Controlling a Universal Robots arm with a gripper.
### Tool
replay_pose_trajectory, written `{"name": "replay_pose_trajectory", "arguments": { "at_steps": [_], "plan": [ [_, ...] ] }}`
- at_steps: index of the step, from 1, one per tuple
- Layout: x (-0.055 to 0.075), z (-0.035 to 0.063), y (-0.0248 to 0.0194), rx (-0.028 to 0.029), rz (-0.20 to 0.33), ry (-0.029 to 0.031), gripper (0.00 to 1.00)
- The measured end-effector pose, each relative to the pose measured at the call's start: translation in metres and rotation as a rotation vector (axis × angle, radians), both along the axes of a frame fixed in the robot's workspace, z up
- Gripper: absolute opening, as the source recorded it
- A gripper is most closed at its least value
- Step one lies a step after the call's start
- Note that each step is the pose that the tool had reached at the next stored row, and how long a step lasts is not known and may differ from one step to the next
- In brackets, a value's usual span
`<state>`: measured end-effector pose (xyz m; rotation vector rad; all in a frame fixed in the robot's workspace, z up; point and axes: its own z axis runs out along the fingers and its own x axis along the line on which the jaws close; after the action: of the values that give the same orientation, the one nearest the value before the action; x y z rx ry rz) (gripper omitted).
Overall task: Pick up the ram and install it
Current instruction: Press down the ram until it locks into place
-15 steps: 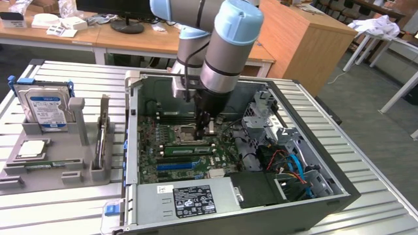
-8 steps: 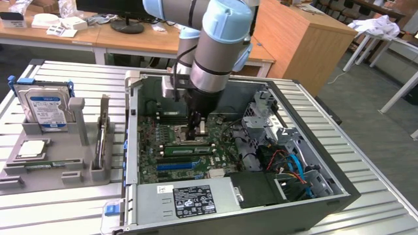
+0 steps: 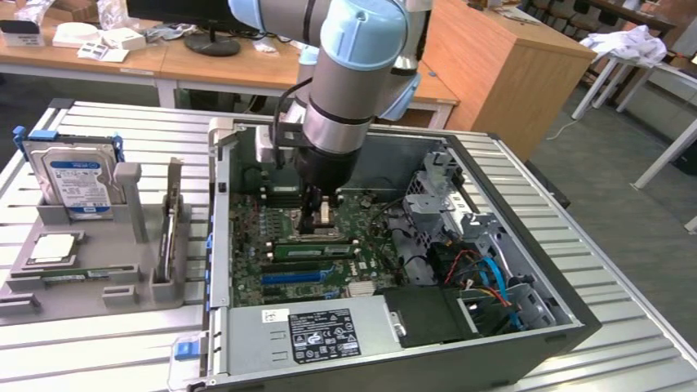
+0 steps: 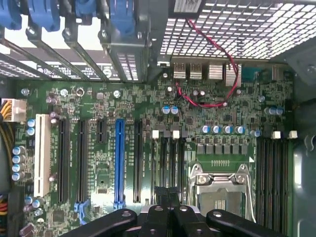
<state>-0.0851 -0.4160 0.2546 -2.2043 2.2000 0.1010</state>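
We see the grey and pale-blue robot arm reaching down into the open black desktop computer case, which lies on its side on a ribbed metal table. Its black two-finger gripper hangs low over the green motherboard, just beside the square silver processor socket. The fingers are clenched together with no gap between their tips.

The ram, a thin, narrow green circuit-board stick with small dark chips, stands on its long edge among the short black memory slots. It is close beside the fingertips, between the processor socket and the long blue expansion slot. The fingertips are closed on nothing and do not pinch it.

In the wrist view, the second bank of long black memory slots on the far side of the socket holds no stick. A thin red wire loops above the board.

On the exterior view's left, well apart from the case, a grey moulded parts tray holds a silver hard drive with a blue label, standing upright. A grey power supply box with a black sticker fills the near corner of the case.
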Motion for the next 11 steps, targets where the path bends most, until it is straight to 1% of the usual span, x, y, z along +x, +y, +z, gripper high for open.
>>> {"name": "replay_pose_trajectory", "arguments": {
  "at_steps": [3,7,11],
  "plan": [
    [-0.0001,0.0000,-0.0001,-0.0001,0.000,0.0000,0.11],
    [-0.0001,0.0001,-0.0028,-0.0002,0.000,0.0000,0.11],
    [-0.0002,0.0000,-0.0038,-0.0001,0.000,0.0001,0.11]
  ]
}}
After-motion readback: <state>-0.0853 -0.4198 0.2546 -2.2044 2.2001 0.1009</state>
